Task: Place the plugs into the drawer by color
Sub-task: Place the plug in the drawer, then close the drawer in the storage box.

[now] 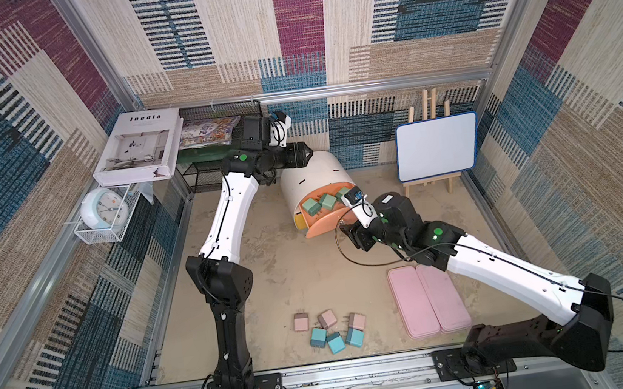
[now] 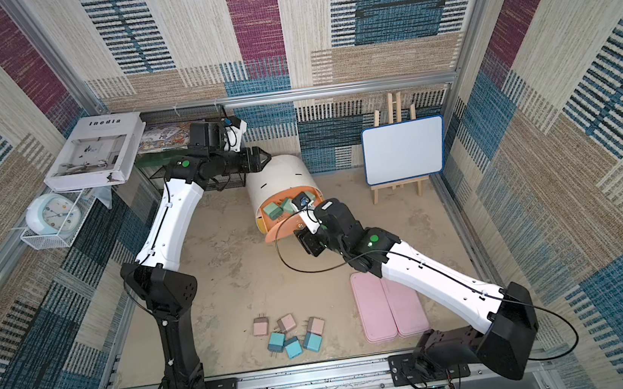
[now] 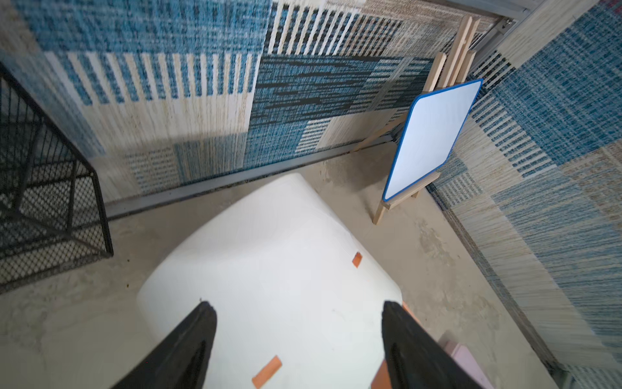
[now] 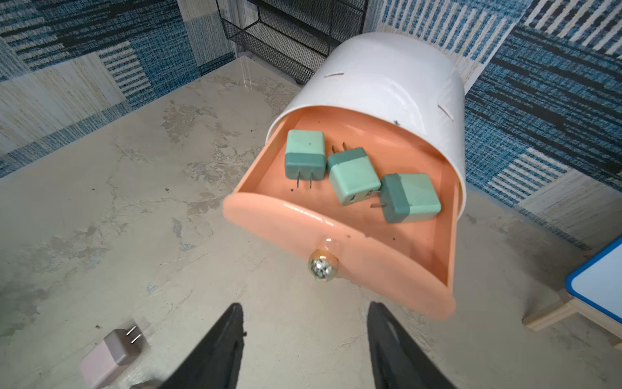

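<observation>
Right wrist view: hovering right pincer [image 4: 304, 304], wide, empty, just short of knob [image 4: 322, 267] on pulled-out peach drawer [image 4: 353, 242] holding three green plugs [image 4: 353, 175]; likely for shutting it. Poising left pincer [image 3: 298, 303] wide over white drum [image 3: 269, 252], seemingly bracing it. Noting pink plugs [image 1: 327, 319], blue plugs [image 1: 335, 343] on desk [image 1: 291, 276].

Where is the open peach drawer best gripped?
By the round metallic knob at the middle of the curved front of the peach drawer, coming straight at that front. It is the only protruding part; the front is smooth and wide. The right end effector, open, faces it.
</observation>
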